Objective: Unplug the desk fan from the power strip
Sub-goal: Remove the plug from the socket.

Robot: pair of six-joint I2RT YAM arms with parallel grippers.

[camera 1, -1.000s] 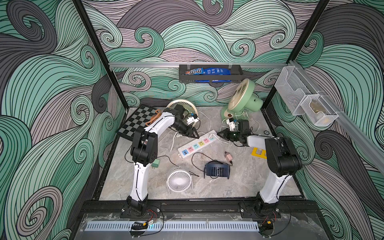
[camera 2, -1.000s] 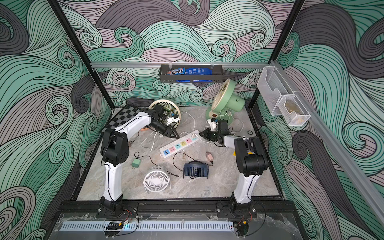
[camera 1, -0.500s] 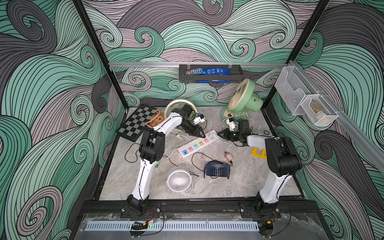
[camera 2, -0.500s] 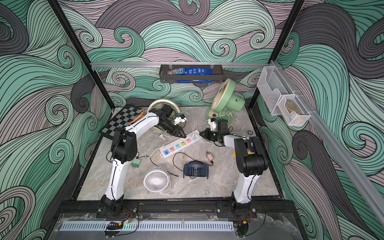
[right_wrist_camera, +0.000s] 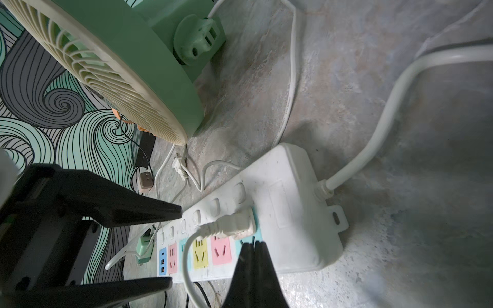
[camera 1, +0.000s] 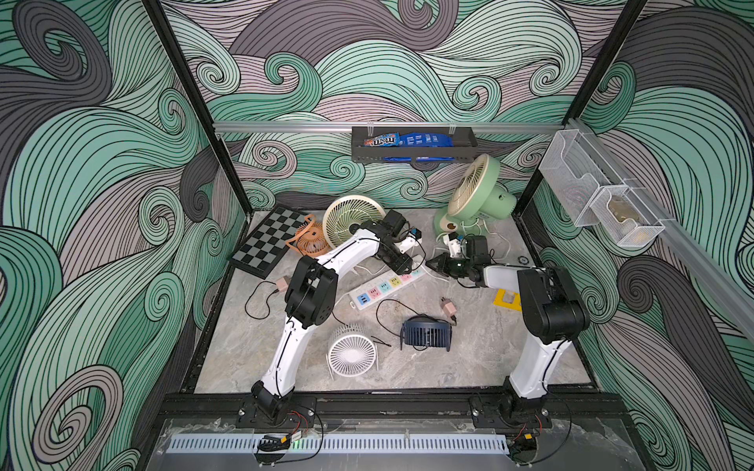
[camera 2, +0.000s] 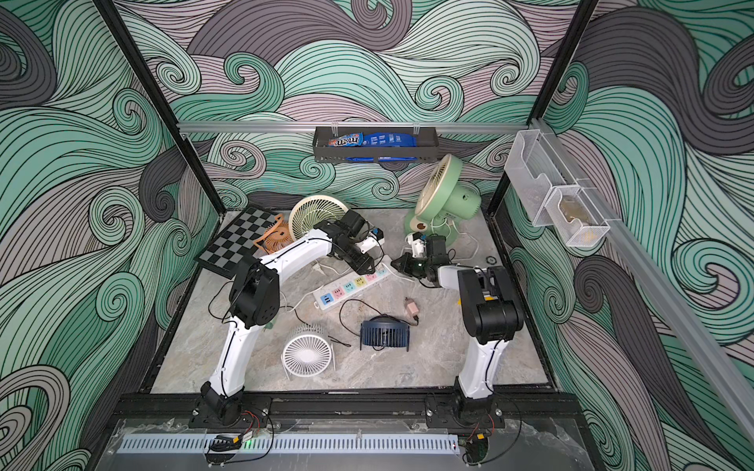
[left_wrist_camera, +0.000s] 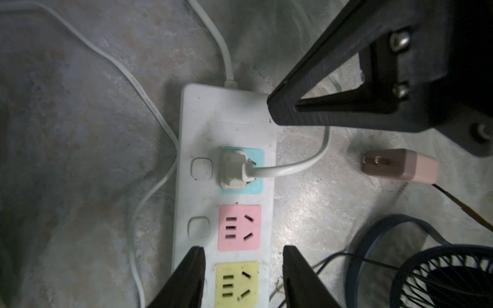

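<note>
Partway open, empty: left gripper (left_wrist_camera: 243, 249) over power strip (left_wrist_camera: 229, 112).

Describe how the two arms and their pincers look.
The left arm and right arm have white links, bulky black joints and black bases trailing thin wires. The left pincer and right pincer are black, with long tapering wedge-shaped fingers; silver screw heads show on the right one.

The left gripper (camera 1: 402, 266) has swung from beside the power strip (camera 1: 379, 288) to hang right over its corded end, jaws drawn slightly narrower yet still apart above the socket row, while the left arm's elbow (camera 1: 312, 293) has shifted closer to the strip.
</note>
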